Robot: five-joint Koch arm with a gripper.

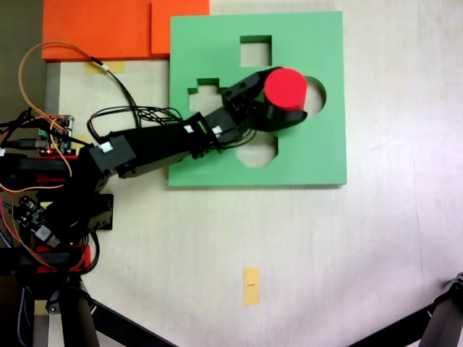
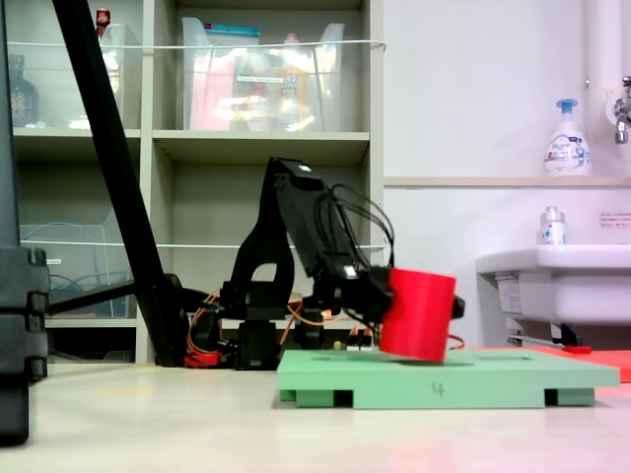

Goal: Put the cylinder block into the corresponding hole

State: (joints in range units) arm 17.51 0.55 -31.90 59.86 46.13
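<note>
A black robot arm [image 1: 155, 148] reaches from the left edge of a pale tabletop [image 1: 325, 246] across a square green foam board [image 1: 217, 29] lying near the table's top edge, as the top-down fixed view shows. Its gripper [image 1: 286, 108] is clamped around the cylinder block [image 1: 285, 89], a bright red cylinder held slightly tilted just above the board's right side, its lower rim close to the surface in the side-on fixed view [image 2: 419, 313]. From above, the block partly covers the hole [image 1: 317, 94], the circular cutout near the board's right edge; a square cutout [image 1: 255, 49] sits toward the board's top edge and an octagonal cutout [image 1: 259, 154] toward its bottom edge.
</note>
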